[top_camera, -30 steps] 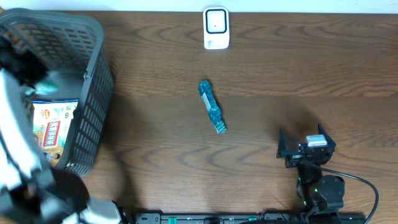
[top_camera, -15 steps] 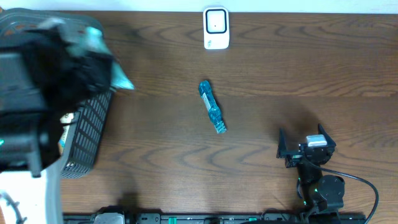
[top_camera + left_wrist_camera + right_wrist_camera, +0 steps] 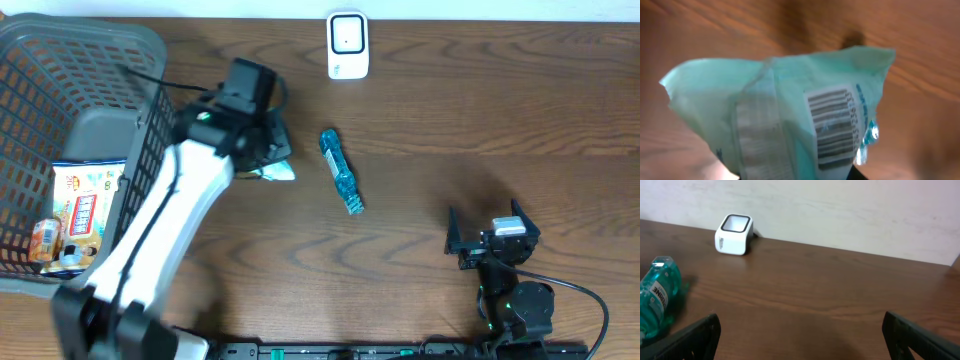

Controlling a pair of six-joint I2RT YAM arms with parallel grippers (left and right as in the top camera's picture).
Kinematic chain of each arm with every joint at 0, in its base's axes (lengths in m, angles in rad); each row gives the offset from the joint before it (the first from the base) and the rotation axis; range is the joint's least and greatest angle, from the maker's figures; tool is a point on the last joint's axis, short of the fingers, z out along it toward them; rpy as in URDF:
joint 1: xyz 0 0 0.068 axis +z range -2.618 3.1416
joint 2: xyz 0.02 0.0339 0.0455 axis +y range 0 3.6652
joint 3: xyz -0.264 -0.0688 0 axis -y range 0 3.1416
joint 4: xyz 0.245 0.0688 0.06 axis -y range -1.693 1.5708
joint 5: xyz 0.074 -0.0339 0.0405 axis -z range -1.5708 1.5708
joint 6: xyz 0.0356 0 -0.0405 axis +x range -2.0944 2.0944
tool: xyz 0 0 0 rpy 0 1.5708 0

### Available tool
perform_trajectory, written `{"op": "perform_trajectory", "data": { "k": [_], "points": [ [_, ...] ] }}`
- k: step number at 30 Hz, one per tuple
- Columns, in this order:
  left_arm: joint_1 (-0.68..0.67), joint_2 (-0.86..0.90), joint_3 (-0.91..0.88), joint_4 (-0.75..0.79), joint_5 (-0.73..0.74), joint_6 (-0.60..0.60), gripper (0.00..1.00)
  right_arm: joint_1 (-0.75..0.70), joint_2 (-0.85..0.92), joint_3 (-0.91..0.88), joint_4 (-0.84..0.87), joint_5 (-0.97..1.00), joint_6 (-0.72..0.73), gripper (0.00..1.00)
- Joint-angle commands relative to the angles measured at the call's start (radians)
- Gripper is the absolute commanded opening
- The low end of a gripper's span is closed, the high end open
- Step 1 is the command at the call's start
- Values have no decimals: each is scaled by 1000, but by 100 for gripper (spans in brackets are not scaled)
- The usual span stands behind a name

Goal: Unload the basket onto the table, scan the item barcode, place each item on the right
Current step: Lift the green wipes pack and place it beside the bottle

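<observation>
Showing the left arm reached out over the worktop, its jaws clamped on a pale green packet, which hangs just right of the basket in the overhead view. The packet's barcode faces the left wrist camera, bars running across a tall panel near one edge. The scanner stands at the far edge of the worktop, well apart from the packet, beyond it and to the arm's right; its framed window appears to face upward. By this reading the coming move is to set the packet down on the worktop, short of the scanner.

A blue bottle lies on its side just right of the packet, long axis running roughly far-to-near with a slight slant. It sits close beside the route but not across it. Snack packs rest in the basket.

The right jaws stand wide apart and hold nothing, parked at the near right, farther from the packet; one finger frames the scanner and bottle.
</observation>
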Motion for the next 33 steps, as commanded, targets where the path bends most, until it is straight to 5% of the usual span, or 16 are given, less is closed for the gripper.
{"op": "perform_trajectory", "data": {
  "k": [1, 13, 17, 20, 27, 33],
  "points": [
    [-29, 91, -7, 20, -28, -113, 24, 2, -2, -2, -3, 6, -10, 99],
    [-100, 373, -7, 125, 22, -351, 24, 2, -2, -2, -3, 6, -10, 99],
    [-106, 352, 6, 134, 51, -344, 68, 2, -2, -2, -3, 6, -10, 99],
    [-99, 289, 34, 125, 50, -288, 95, 2, -2, -2, -3, 6, -10, 99],
    [-26, 23, 143, 111, 20, -37, 99, 2, -2, -2, -3, 6, -10, 99],
    [100, -198, 251, 121, -288, 278, 100, 2, -2, -2, -3, 6, -10, 99]
  ]
}}
